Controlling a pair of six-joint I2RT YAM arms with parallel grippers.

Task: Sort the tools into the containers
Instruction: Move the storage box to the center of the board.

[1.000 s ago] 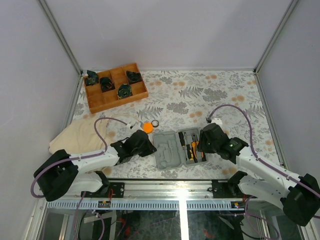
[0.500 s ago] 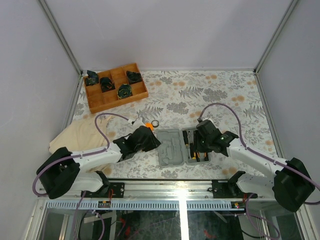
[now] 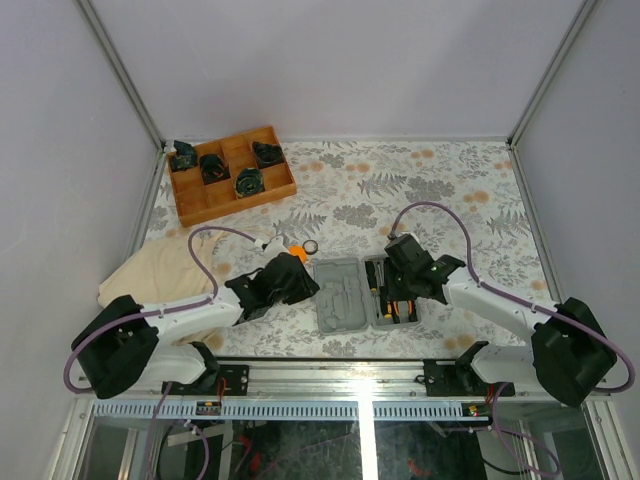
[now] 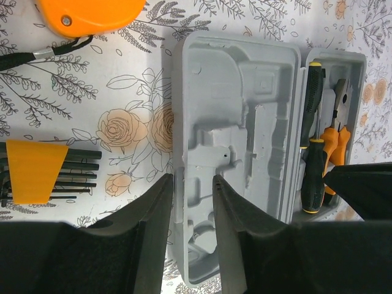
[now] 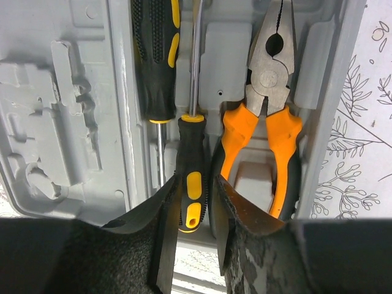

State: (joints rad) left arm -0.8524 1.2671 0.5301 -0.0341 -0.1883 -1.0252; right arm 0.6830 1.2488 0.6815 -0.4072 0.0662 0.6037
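Now, left claw: my left claw (image 4: 192, 184) stands a little open and holds nothing. Its fingers (image 4: 160, 208) straddle the left wall of the case (image 4: 245, 122), one over the desk (image 4: 141, 79), the other over the case's left half. I cannot tell whether either touches the wall.
Right claw: my right claw (image 5: 195, 180) is narrow, with a finger close on each side of the near screwdriver (image 5: 192, 153) at its handle. I cannot tell whether it truly pinches it.
Near screwdriver: lies in the right half of the case, handle toward me, shaft pointing away.
Far screwdriver (image 5: 153, 55): same half, just to the left and laid the other way. Its shaft runs down beside my left finger.
Pliers (image 5: 266, 122): same half, on the right, nose away. One orange handle is just beside my right finger.
Left half of case: grey moulded recesses.
Tape measure (image 4: 92, 12): on the desk, near the case's far left corner but not touching it, its strap trailing left.
Hex keys (image 4: 37, 171): in an orange holder on the desk, left of my left claw and apart from the case.
Ring (image 3: 311, 246): on the desk just beyond the case, beside the tape measure.
Wooden tray (image 3: 200, 207): at the far left corner, with black parts in its compartments, well apart from the case.
Cloth (image 3: 160, 270): on the desk beside my left arm.
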